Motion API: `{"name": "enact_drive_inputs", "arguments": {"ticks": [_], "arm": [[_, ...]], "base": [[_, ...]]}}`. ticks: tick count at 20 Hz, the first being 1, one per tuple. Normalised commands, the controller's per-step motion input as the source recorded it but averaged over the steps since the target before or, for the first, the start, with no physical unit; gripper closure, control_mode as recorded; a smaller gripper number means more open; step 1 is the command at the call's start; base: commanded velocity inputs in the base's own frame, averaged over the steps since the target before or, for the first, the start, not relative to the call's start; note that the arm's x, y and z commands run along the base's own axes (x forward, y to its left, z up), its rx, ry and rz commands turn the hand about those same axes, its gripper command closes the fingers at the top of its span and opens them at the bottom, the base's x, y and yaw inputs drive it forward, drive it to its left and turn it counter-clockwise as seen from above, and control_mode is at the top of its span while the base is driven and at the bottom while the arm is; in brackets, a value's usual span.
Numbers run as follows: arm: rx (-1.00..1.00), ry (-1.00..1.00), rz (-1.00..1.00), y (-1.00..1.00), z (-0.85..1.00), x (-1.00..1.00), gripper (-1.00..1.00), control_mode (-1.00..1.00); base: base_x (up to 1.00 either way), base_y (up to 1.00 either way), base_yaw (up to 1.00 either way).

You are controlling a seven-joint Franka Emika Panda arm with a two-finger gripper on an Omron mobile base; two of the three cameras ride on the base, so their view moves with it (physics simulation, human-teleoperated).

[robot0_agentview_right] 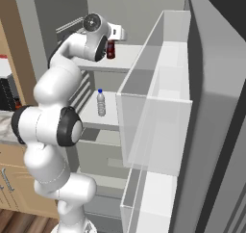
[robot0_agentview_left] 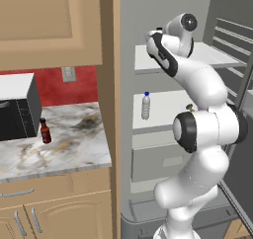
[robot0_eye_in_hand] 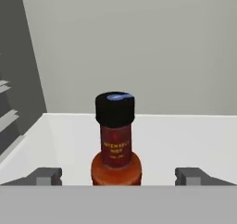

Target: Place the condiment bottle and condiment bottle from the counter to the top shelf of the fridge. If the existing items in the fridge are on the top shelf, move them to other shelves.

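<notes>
Fingers [robot0_eye_in_hand: 118, 176] spread wide, one dark tip low at each side in the hand view, both clear of the glass and pinching nothing. Standing upright between them, just ahead: a condiment bottle [robot0_eye_in_hand: 115, 144], black cap, red label, bulbous red-brown shoulder. Resting on the top shelf [robot0_eye_in_hand: 185, 140], white and flat, running back from the tips to the grey rear wall of the fridge [robot0_eye_in_hand: 139, 42]. To one side of the tips in the hand view, ribbed shelf rails on the fridge's inner side wall at the edge.

Seen from the right base camera, same bottle [robot0_agentview_right: 111, 49] just past the hand, upright on the top shelf [robot0_agentview_right: 129, 58]. Below the fingers, on the lower shelf [robot0_agentview_left: 165, 109], a water bottle [robot0_agentview_left: 146, 106] with blue cap, upright; near it toward the arm, a tiny tan object [robot0_agentview_left: 189, 106], partly hidden by the arm. Further down, the grey drawer [robot0_agentview_left: 158, 159].

Well apart from the fingers, out on the marble surface [robot0_agentview_left: 74, 144]: second condiment bottle [robot0_agentview_left: 45, 131], upright, just beside the black microwave [robot0_agentview_left: 20, 117]. Wooden cabinets [robot0_agentview_left: 54, 208] under the surface.
</notes>
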Motion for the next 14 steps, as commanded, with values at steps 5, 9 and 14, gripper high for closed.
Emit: {"name": "enact_drive_inputs", "arguments": {"ticks": [5,9,14], "arm": [[0.00,0.00,0.00,0.00,0.00,-0.69,-1.00,-1.00],[0.01,0.01,0.00,0.00,0.03,-1.00,-1.00,-1.00],[0.00,0.17,0.00,-0.03,0.01,-1.00,-1.00,-1.00]], "base": [[0.00,0.00,0.00],[0.00,0.00,0.00],[0.00,0.00,0.00]]}}
